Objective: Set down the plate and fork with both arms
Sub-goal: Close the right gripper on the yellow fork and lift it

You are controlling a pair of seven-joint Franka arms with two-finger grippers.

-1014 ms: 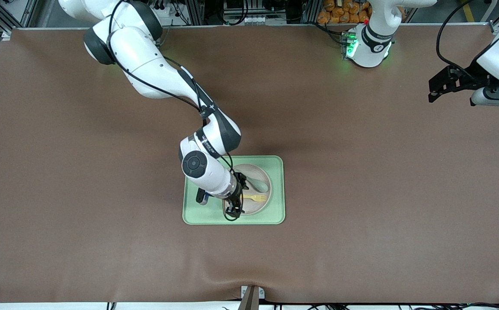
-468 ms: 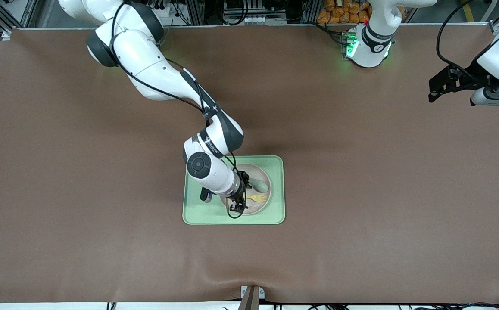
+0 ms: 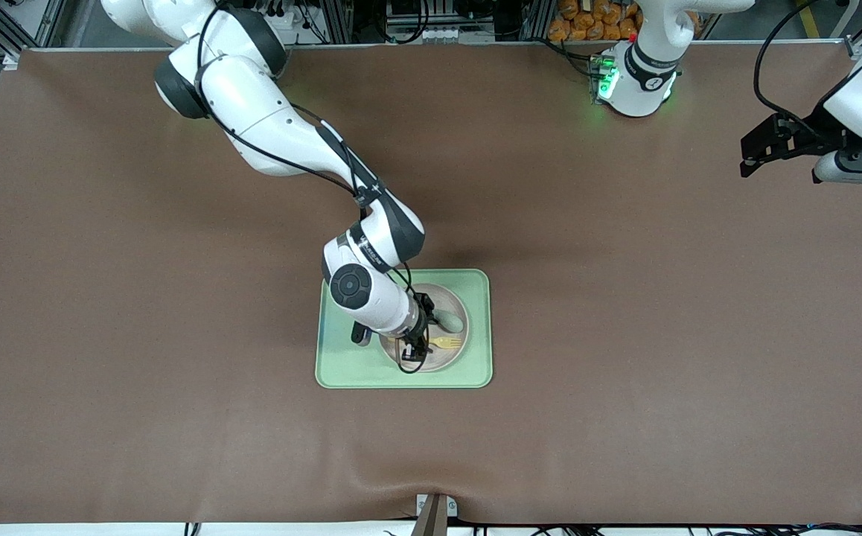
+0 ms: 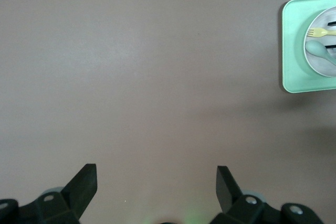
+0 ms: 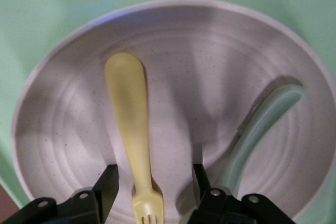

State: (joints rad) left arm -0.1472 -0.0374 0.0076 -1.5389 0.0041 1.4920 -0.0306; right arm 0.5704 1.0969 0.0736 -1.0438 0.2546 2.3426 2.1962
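The pale round plate (image 3: 438, 362) lies on a light-green tray (image 3: 342, 372) at the middle of the table. On the plate rest the pale-yellow fork (image 3: 447, 342) and a grey-green spoon (image 3: 450, 321). My right gripper (image 3: 412, 350) is down over the plate. In the right wrist view its open fingers (image 5: 107, 182) straddle the fork (image 5: 131, 114) just above the tines, with a gap on each side. The spoon (image 5: 262, 124) lies beside them on the plate (image 5: 210, 66). My left gripper (image 3: 745, 158) waits open above bare table at the left arm's end, holding nothing (image 4: 156, 170).
Brown cloth covers the whole table. The tray (image 4: 291, 51) with plate, fork (image 4: 321, 32) and spoon (image 4: 316, 50) shows far off in the left wrist view. A small metal bracket (image 3: 435, 510) sits at the table's edge nearest the front camera.
My right arm has shifted a little toward the left arm's end, bringing its gripper over the fork, and its fingers have narrowed. The left arm has not moved.
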